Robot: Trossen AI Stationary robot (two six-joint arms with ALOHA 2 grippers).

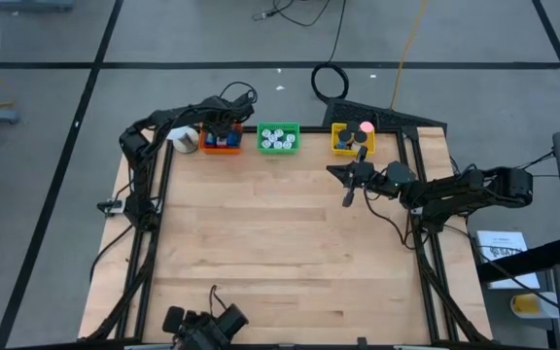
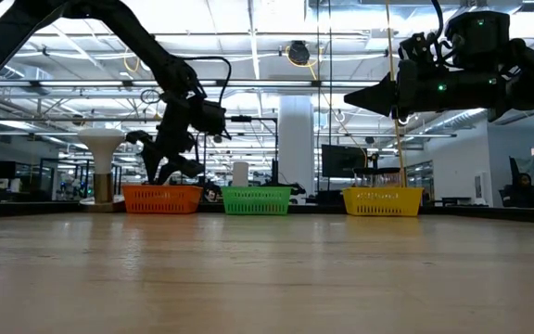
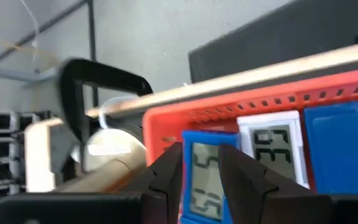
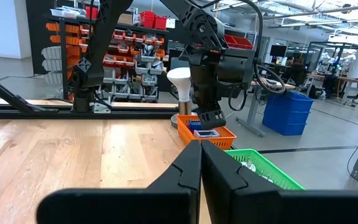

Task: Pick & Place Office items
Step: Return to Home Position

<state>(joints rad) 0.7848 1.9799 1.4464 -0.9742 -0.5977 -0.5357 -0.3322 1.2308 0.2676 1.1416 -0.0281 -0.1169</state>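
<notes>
Along the far edge of your tabletop [image 1: 280, 243], a white lamp [image 1: 184, 140] stands just beside the orange basket [image 2: 162, 199]. In that basket you can see a blue-framed display [image 3: 202, 180], a white-framed display [image 3: 272, 146] touching it on one side, and a flat blue rectangle [image 3: 342, 143] beyond that. The green basket [image 2: 256, 200] comes next, a little apart, and holds a cluster of small white and green pieces [image 1: 278, 139]. The yellow basket [image 2: 382, 201] is the last in the row; a pink roll [image 1: 366, 127] lies in it beside something dark, possibly a black roll, though the high view is too coarse to be sure. Your left gripper [image 3: 201, 152] hangs over the orange basket with its fingers a narrow gap apart and nothing between them; the blue-framed display shows through the gap below. Your right gripper [image 4: 201, 144] is raised well above the tabletop, near the front of the yellow basket and pointing towards the left arm, with its fingers pressed together and empty.
</notes>
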